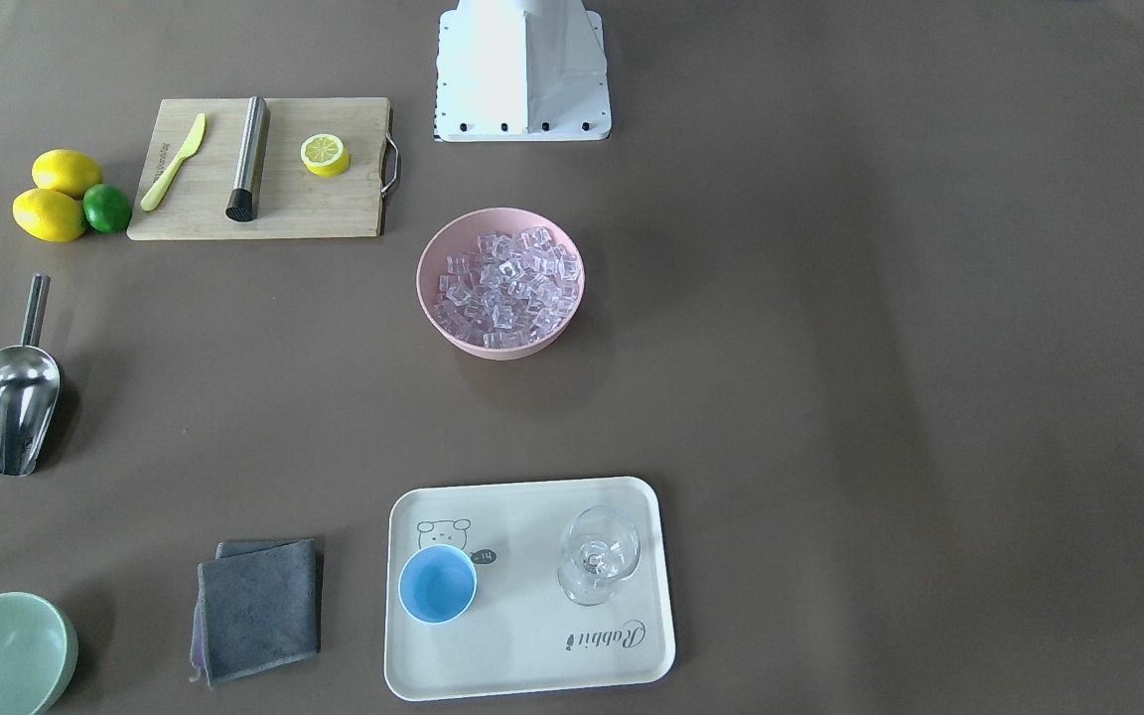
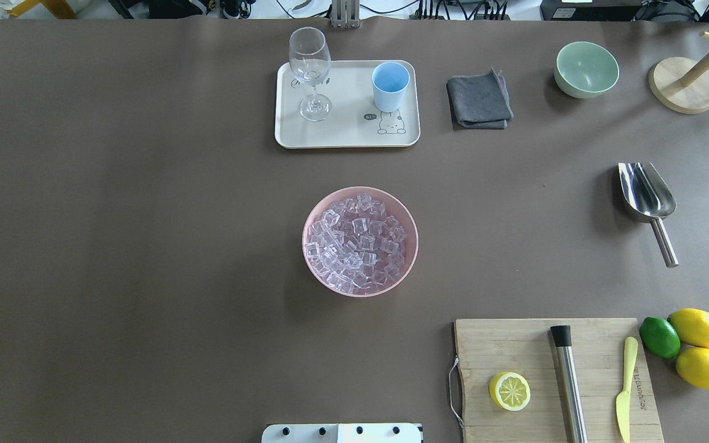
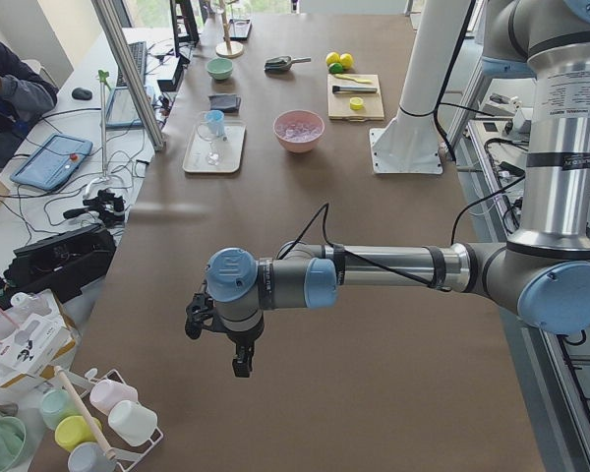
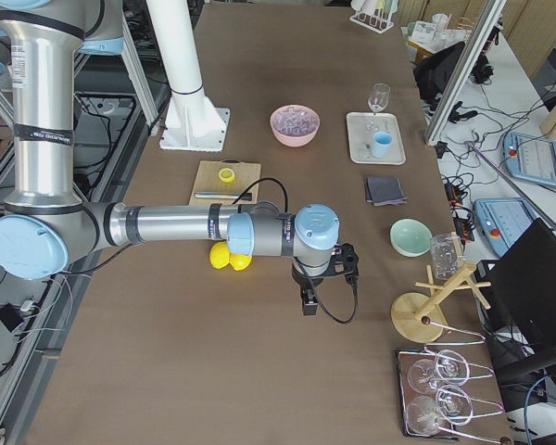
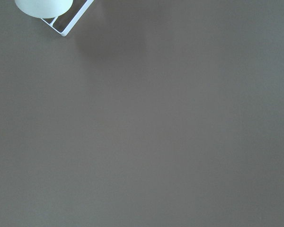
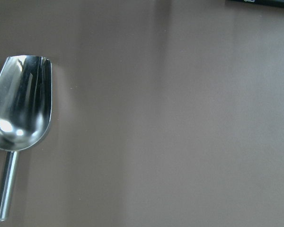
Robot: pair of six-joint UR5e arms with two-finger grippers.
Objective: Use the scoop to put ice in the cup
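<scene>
The ice (image 2: 359,241) is a heap of clear cubes in a pink bowl (image 2: 314,271) at the table's middle. The light-blue cup (image 2: 389,86) stands upright on a cream tray (image 2: 342,134) at the far side. The steel scoop (image 2: 647,195) lies on the table to the right, trough up, and also shows at the left of the right wrist view (image 6: 21,104). My left gripper (image 3: 221,344) hovers over bare table far to the left. My right gripper (image 4: 320,292) hangs far to the right, near the scoop. Both show only in side views; I cannot tell open or shut.
A clear stemmed glass (image 2: 310,71) shares the tray. A grey cloth (image 2: 479,99), a green bowl (image 2: 586,69) and a wooden stand (image 2: 683,92) stand far right. A cutting board (image 2: 514,344) holds a lemon half, steel cylinder (image 2: 568,381) and yellow knife. Lemons and a lime (image 2: 659,336) lie beside it.
</scene>
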